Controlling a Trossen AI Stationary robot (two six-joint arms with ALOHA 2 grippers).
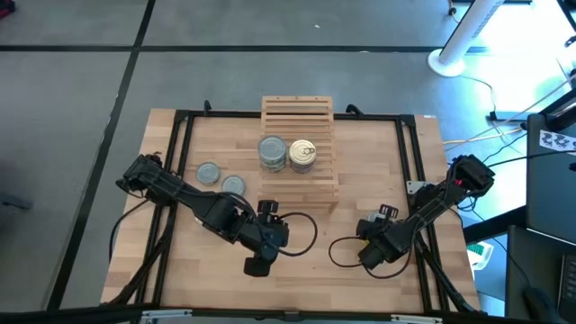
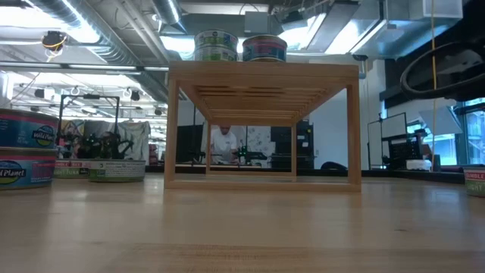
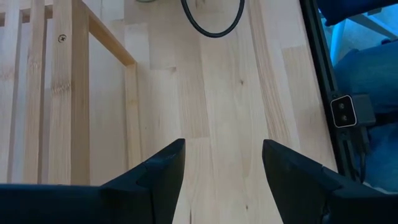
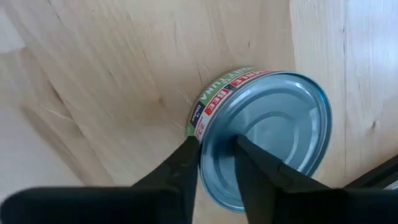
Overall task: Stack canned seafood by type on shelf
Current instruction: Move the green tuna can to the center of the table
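Note:
The slatted wooden shelf stands at the table's middle and carries a grey-topped stack of tins and a golden-topped stack. Both stacks show on the shelf top in the low view. Two more grey-topped tins rest flat on the table, left of the shelf. My left gripper hovers open over bare wood near the shelf's front leg. My right gripper is closing on another grey-topped tin, which the high view hides under the gripper. My right gripper straddles the grey-topped tin at its rim, on the side nearest the gripper. One finger lies outside by the labelled wall, and the other is over the flat top. The fingers slant down from above. Whether the tin is lifted I cannot tell.
A black metal frame runs around the tabletop, and cables loop on the wood between the arms. More tins show at the left of the low view and one at its right edge. Bare wood lies in front of the shelf.

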